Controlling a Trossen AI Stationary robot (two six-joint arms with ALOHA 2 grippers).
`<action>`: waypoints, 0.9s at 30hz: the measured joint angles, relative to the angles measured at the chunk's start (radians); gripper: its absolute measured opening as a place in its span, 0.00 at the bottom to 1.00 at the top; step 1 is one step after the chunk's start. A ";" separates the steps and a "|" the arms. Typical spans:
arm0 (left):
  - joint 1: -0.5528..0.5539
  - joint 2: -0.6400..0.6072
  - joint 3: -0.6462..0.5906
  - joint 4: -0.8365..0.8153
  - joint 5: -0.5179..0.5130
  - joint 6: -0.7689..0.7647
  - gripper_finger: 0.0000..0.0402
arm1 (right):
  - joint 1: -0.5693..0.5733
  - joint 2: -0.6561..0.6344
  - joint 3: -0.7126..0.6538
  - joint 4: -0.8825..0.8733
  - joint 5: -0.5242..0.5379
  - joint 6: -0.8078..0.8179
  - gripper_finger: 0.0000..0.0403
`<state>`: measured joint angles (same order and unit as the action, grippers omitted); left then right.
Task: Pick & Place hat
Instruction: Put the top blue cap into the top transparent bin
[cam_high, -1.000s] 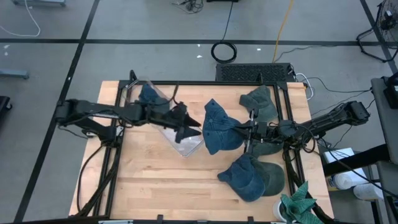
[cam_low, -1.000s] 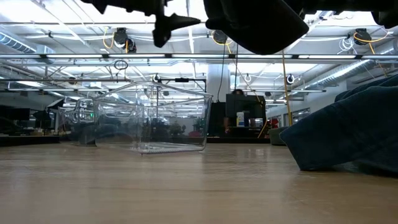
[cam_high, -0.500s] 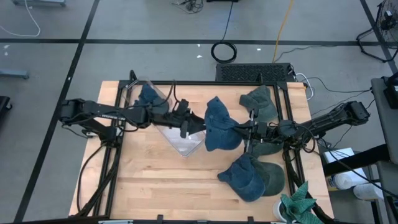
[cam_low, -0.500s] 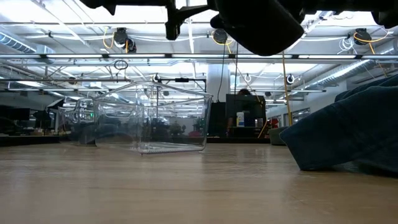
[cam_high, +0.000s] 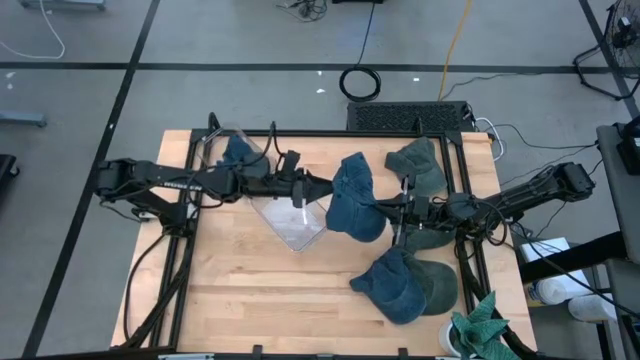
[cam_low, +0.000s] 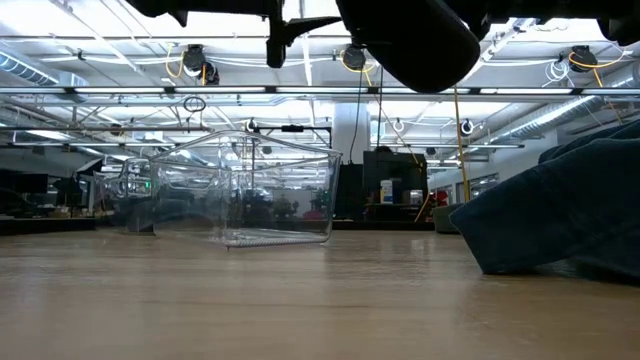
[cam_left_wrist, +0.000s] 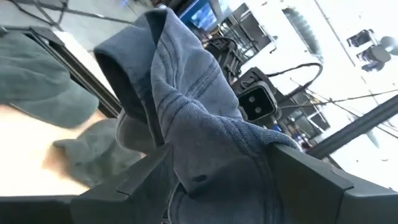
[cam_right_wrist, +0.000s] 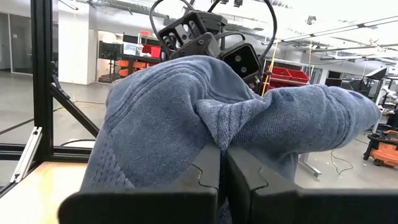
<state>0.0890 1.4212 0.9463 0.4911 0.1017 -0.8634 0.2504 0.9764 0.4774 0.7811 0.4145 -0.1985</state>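
Note:
A blue hat hangs in the air over the middle of the table, between my two grippers. My right gripper is shut on its right side. My left gripper reaches in from the left with its fingers open, standing on either side of the hat's left part. In the low view the hat shows high above the tabletop. A clear plastic container rests on the table under my left arm, with another blue hat at its far end. My right gripper pinches a bunched fold of the hat's cloth between its two shut fingers. The fingers lie level and come from the table's right side. The hat is lifted clear of the table and droops around the fingers. My left gripper has the hat's cloth between its open fingers; I cannot tell whether they touch it.
A green hat lies at the far right. A blue hat and a green hat lie at the near right, beside a teal cloth. In the low view a dark blue hat lies at the right, and the container stands behind.
My left gripper has moved toward the table's right and far side, over the container, up to the hat's left part. The hat, still held by my right gripper, has bunched narrower and shifted slightly toward the far edge.

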 joint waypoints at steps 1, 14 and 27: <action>0.006 0.000 0.000 0.000 0.021 0.006 0.67 | 0.000 0.000 0.000 0.000 0.000 0.002 0.00; 0.118 -0.016 0.001 -0.017 0.318 -0.075 0.67 | 0.000 0.000 0.000 -0.007 -0.001 0.013 0.00; 0.082 -0.015 0.001 -0.035 0.264 -0.005 0.67 | 0.000 0.000 0.000 -0.007 -0.001 0.013 0.00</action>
<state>0.1713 1.4059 0.9470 0.4566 0.3660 -0.8687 0.2504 0.9764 0.4774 0.7738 0.4134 -0.1852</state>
